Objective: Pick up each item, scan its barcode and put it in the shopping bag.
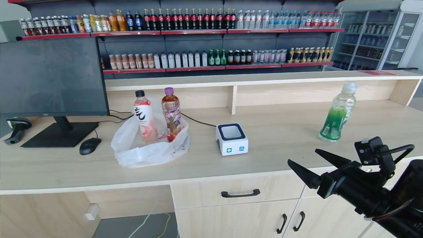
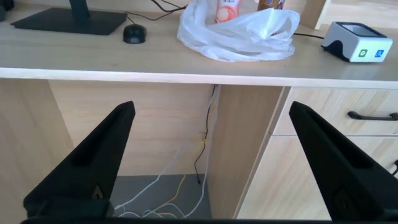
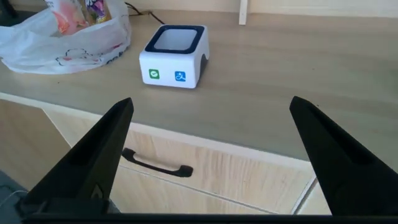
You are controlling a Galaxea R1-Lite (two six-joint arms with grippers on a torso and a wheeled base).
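Right gripper (image 1: 303, 156) hangs empty, jaws spread wide, off the counter's (image 1: 281, 145) front edge. I judge the green bottle (image 1: 337, 114), upright well beyond it, wants a mid-body grasp, leaving its barcode clear for the scanner (image 1: 231, 138).

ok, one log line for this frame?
shopping bag: two bottles inside | green bottle: upright on counter, right of scanner | right end effector: open, empty | left end effector: open, empty
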